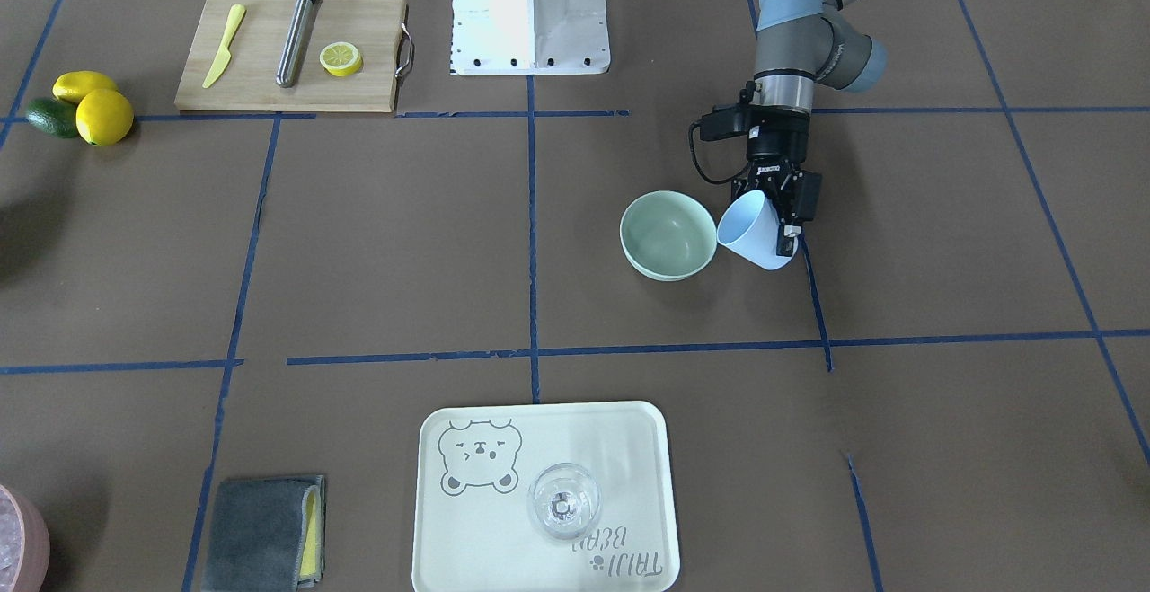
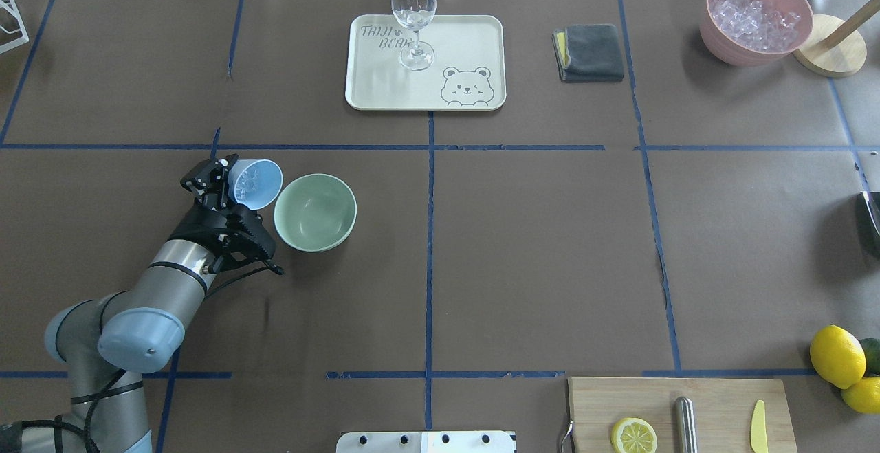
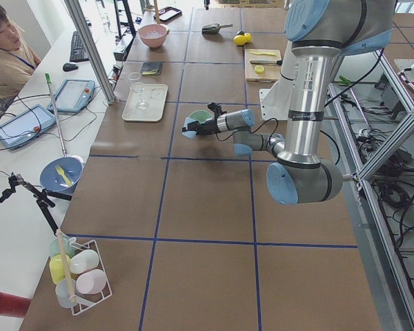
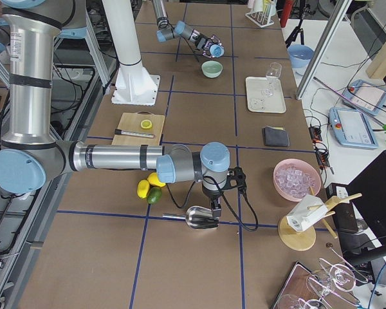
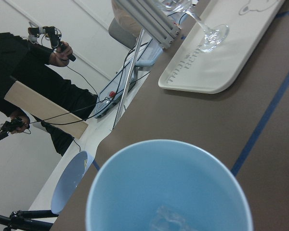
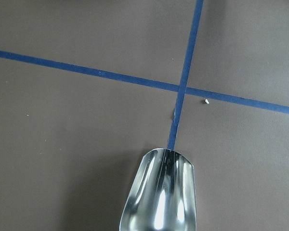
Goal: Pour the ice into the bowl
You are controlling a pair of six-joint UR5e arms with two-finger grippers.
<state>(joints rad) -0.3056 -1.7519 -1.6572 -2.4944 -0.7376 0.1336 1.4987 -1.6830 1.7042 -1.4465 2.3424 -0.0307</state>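
The left pincer (image 2: 218,185) clasps the light blue cup (image 2: 258,183), tilted, mouth just beside the bowl (image 2: 315,212) on the table (image 2: 515,247); the ice (image 5: 168,221) lies inside the cup. Well apart from the bowl, whether the right pincer (image 4: 213,209) is clenched cannot be told

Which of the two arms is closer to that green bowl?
Left. The left gripper, jaws shut on the tilted light blue cup, is right beside the bowl; the right gripper is far away, by a metal scoop near the lemons.
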